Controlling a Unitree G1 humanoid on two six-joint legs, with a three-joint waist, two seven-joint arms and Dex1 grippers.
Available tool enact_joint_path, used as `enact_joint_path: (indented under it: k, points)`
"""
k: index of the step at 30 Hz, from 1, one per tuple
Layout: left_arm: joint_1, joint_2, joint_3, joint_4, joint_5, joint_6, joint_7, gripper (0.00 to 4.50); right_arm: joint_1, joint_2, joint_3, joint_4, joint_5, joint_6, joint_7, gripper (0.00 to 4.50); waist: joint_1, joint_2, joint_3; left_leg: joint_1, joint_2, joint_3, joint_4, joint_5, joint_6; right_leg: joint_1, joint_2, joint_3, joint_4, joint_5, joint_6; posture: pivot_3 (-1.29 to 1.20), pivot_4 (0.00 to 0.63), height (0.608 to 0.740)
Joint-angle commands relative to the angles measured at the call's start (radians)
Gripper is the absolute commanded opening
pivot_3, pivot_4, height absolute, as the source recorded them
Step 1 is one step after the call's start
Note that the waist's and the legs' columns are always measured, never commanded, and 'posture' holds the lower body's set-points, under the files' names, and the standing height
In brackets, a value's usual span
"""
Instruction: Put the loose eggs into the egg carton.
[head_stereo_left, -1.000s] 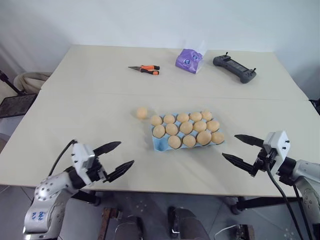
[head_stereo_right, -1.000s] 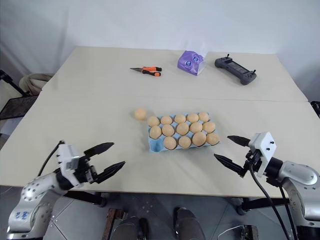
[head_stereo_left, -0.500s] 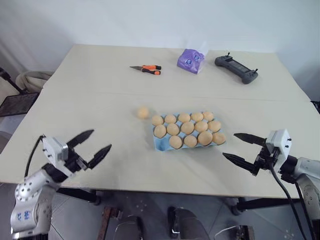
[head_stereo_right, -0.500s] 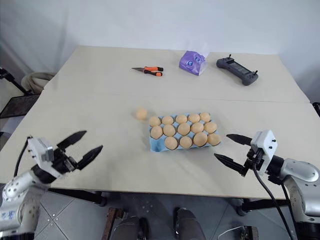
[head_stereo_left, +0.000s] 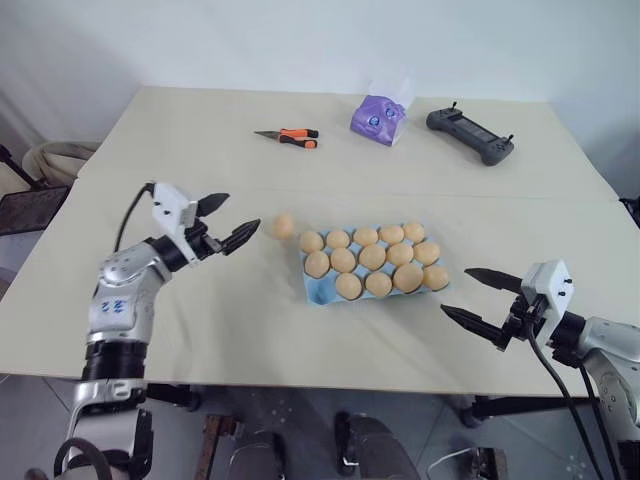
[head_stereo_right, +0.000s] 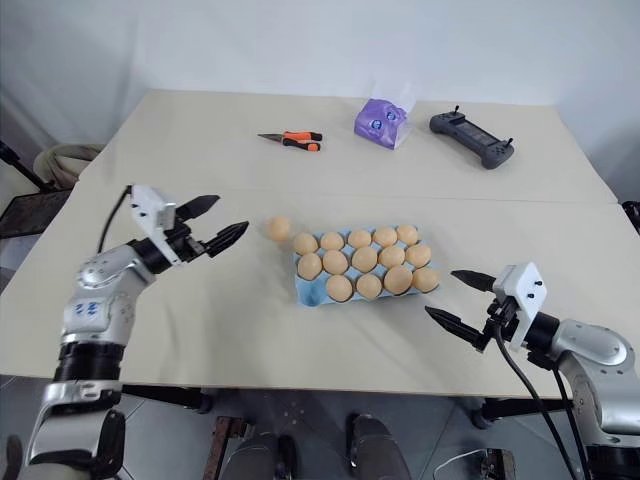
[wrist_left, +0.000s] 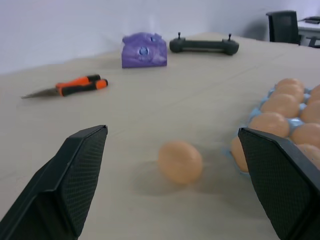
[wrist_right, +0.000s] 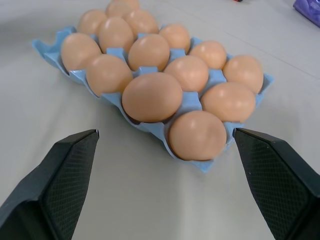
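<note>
Blue moulded egg carton (head_stereo_left: 325, 289): sits near the middle of the tabletop (head_stereo_left: 200, 150), cups filled with tan eggs in three rows; the near-left corner cup appears vacant, though the angle leaves this uncertain.

Loose egg (head_stereo_left: 284, 226): one, lying on the bare tabletop just beside the carton's far-left corner, not touching it. No other loose egg is visible, so the task looks nearly complete, with this single egg left to seat.

Left gripper (head_stereo_left: 228, 220): released, fingers spread wide, empty, pointing level toward the loose egg from its left, near but apart.

Right gripper (head_stereo_left: 478, 298): released, empty, hovering just off the carton's right end.

Clearance: open tabletop lies between left gripper and egg, with nothing in the path. Orange-handled pliers (head_stereo_left: 290, 137), purple bag (head_stereo_left: 378, 119) and black controller (head_stereo_left: 470, 134) lie well apart along the far side. Egg is round and free to roll; the carton wall close by leaves little room on that flank.
</note>
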Motion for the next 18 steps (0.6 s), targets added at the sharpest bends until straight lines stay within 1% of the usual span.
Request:
enact_joint_path:
  k: [1, 6, 10, 18]
  points:
    - [-0.118, -0.025, -0.034, 0.163, 0.06, -0.002, 0.041, 4.46, 0.018, 0.01, -0.018, -0.045, 0.01, -0.014, -0.017, 4.5, 0.0, 0.0, 0.0, 0.0, 0.0, 0.0, 0.0, 0.0, 0.0, 0.0, 0.0, 0.0, 0.0, 0.0, 0.0, 0.0, 0.15, 0.74]
    - [-0.236, -0.052, -0.061, 0.367, 0.115, -0.091, 0.018, 4.46, 0.042, 0.015, -0.026, -0.066, 0.013, -0.012, -0.031, 4.5, -0.004, 0.0, 0.0, 0.0, -0.001, 0.0, 0.001, 0.0, 0.001, 0.0, 0.0, 0.001, 0.0, 0.0, 0.0, 0.0, 0.15, 0.74]
    - [-0.293, -0.071, -0.08, 0.462, 0.141, -0.132, -0.015, 4.46, 0.055, 0.017, -0.029, -0.076, 0.015, -0.01, -0.043, 4.5, -0.001, 0.0, 0.0, 0.0, 0.0, 0.0, 0.0, 0.0, 0.0, 0.0, 0.0, 0.0, 0.001, 0.0, 0.0, 0.0, 0.15, 0.74]
    - [-0.385, -0.103, -0.102, 0.636, 0.209, -0.166, 0.006, 4.46, 0.068, 0.016, -0.03, -0.088, 0.016, -0.005, -0.059, 4.5, 0.0, 0.0, 0.0, -0.001, -0.001, 0.001, 0.001, 0.0, 0.001, 0.0, 0.0, 0.0, 0.001, 0.0, 0.001, 0.0, 0.15, 0.74]
